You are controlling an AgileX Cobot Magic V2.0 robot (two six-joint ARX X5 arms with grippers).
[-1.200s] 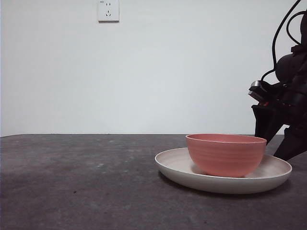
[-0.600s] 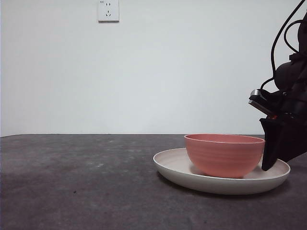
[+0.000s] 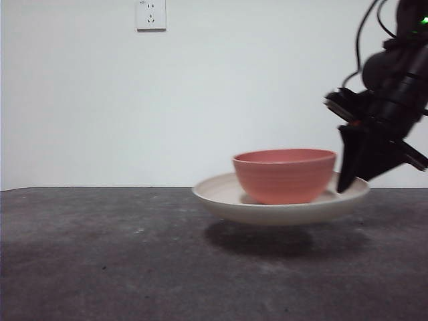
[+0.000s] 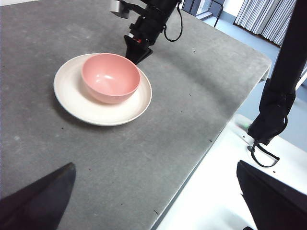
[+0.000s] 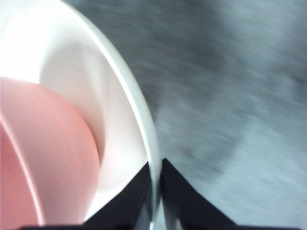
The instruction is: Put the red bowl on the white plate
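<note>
The red bowl [image 3: 284, 175] sits inside the white plate [image 3: 227, 197], and both hang a little above the dark table with a shadow under them. My right gripper [image 3: 354, 177] is shut on the plate's right rim, coming down from the upper right. In the right wrist view the two jaws of my right gripper [image 5: 154, 191] pinch the plate's rim [image 5: 129, 91] beside the bowl [image 5: 43, 153]. From the left wrist view the bowl [image 4: 110, 77], plate [image 4: 72, 96] and right gripper [image 4: 136, 50] lie far off. My left gripper [image 4: 156, 201] stands open, holding nothing.
A wall socket [image 3: 151, 15] sits high on the white wall behind. The table's edge [image 4: 216, 139] runs diagonally, with a white surface beyond it and a black arm post [image 4: 283, 72] at the side.
The right gripper came in to the plate's right rim and closed on it. Plate and bowl have risen off the table and shifted left.
</note>
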